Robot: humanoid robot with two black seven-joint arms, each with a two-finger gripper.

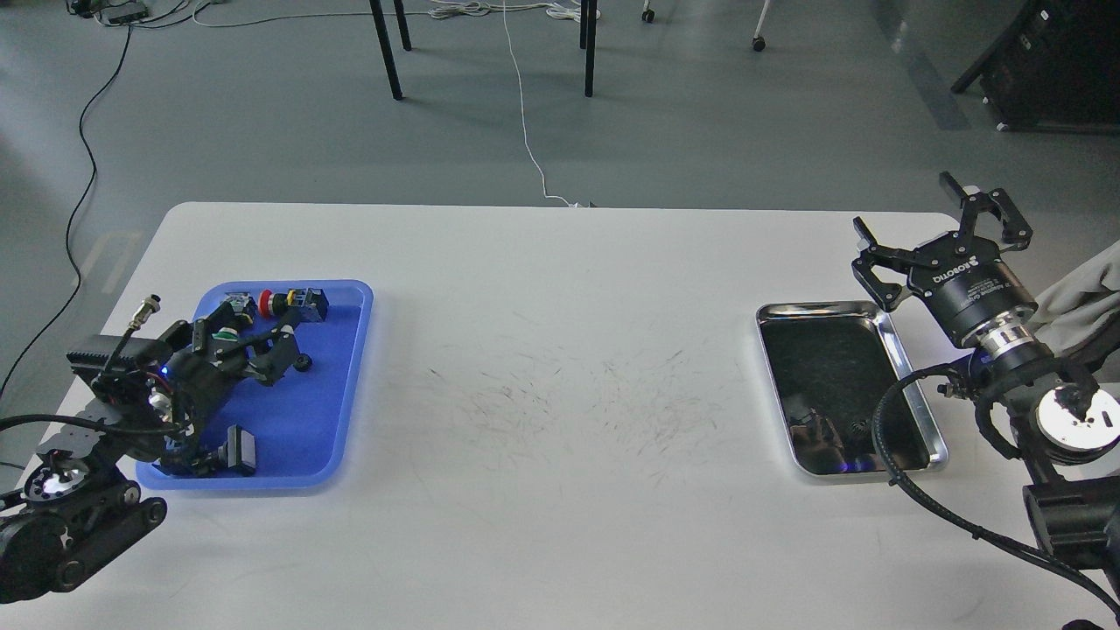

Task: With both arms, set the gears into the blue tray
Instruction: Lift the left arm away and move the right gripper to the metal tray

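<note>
The blue tray (337,411) lies at the table's left. One small black gear (304,363) rests on its floor, just right of my left gripper (254,343). That gripper hovers low over the tray's far half, open, with nothing between its fingers. My right gripper (943,226) stands open and empty above the table's right edge, past the far right corner of the silver tray (910,385). Dark specks in the silver tray are too small to tell from reflections.
Push-button switches sit in the blue tray: a red-capped one (291,303) at the far rim, a green one partly hidden behind my left fingers, and a dark one (238,451) near the front rim. A grey cloth (1085,306) hangs at the right edge.
</note>
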